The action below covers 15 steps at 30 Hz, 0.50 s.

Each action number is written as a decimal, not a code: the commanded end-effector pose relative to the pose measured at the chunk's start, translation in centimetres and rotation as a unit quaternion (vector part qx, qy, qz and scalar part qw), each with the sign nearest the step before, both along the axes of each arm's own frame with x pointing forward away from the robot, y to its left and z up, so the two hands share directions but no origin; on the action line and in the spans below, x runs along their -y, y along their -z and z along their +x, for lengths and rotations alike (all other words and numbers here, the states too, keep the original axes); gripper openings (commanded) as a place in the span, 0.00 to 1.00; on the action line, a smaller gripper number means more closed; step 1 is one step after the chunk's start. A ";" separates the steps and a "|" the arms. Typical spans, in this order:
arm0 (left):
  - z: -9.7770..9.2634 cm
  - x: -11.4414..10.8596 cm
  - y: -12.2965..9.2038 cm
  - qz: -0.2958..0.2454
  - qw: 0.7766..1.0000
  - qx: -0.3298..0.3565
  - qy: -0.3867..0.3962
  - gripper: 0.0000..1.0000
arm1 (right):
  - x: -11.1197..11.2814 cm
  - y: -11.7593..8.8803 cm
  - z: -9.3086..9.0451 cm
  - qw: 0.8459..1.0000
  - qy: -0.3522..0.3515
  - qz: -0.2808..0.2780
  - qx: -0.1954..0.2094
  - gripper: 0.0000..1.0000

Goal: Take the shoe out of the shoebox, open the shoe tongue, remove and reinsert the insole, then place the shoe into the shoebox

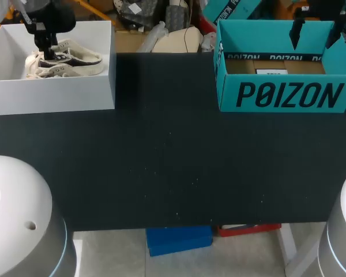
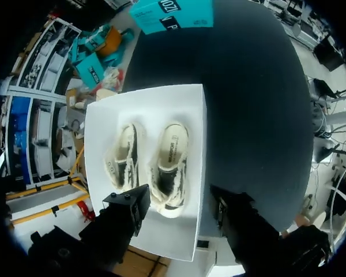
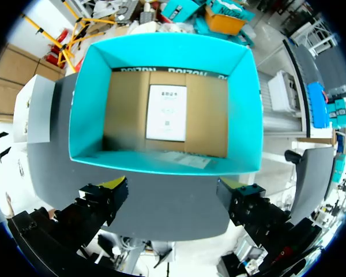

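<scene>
Hovering over the white shoebox (image 1: 52, 95), the left gripper (image 2: 179, 201) spreads its fingers wide above one shoe (image 2: 170, 167) inside it, seemingly lined up to straddle it. Well apart from that shoebox, the right gripper (image 3: 173, 196) waits open-fingered above a teal box (image 3: 86, 115).

Left tool (image 1: 47, 47) hangs over the worktop's (image 1: 173, 173) far left corner, right tool (image 1: 316, 32) over its far right corner, both with fingers apart.
</scene>
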<state>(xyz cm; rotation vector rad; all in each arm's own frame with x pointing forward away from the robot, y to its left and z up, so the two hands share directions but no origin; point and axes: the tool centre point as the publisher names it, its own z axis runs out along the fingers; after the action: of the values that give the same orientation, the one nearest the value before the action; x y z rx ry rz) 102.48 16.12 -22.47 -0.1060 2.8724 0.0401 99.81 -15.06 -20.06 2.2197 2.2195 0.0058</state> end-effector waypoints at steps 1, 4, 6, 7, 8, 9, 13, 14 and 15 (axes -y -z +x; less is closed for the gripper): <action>2.3 -1.5 1.7 -0.016 0.998 -0.027 0.062 0.46 | 0.0 0.0 0.1 1.000 0.000 0.000 -0.001 1.00; 3.3 -2.1 2.8 -0.011 0.998 -0.032 0.050 0.52 | 0.0 0.0 0.1 1.000 0.000 0.000 -0.001 1.00; 4.1 -2.4 3.8 -0.009 0.998 -0.037 0.046 0.57 | 0.0 0.0 0.1 1.000 0.000 0.000 -0.001 1.00; 4.4 -2.5 4.1 -0.006 0.998 -0.039 0.043 0.60 | 0.0 0.0 0.1 1.000 0.000 0.000 -0.001 1.00; 4.7 -2.5 4.4 -0.006 0.998 -0.040 0.042 0.60 | 0.0 0.0 0.1 1.000 0.000 0.000 -0.001 1.00; 5.1 -2.6 4.9 -0.007 0.998 -0.042 0.041 0.59 | 0.0 0.0 0.1 1.000 0.000 0.000 -0.001 1.00; 6.6 -2.5 6.6 -0.003 0.998 -0.048 0.035 0.57 | 0.0 0.0 0.1 1.000 0.000 0.000 -0.001 1.00; 7.0 -2.5 7.1 -0.002 0.998 -0.052 0.033 0.56 | 0.0 0.0 0.1 1.000 0.000 0.000 -0.001 1.00; 7.4 -2.5 7.6 -0.001 0.998 -0.055 0.030 0.57 | 0.0 0.0 0.1 1.000 0.000 0.000 -0.001 1.00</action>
<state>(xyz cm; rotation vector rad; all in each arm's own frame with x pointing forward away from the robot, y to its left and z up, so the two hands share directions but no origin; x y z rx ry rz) 107.67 18.92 -28.42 -0.0117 2.9481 0.0247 99.81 -15.06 -20.07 2.2198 2.2197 0.0063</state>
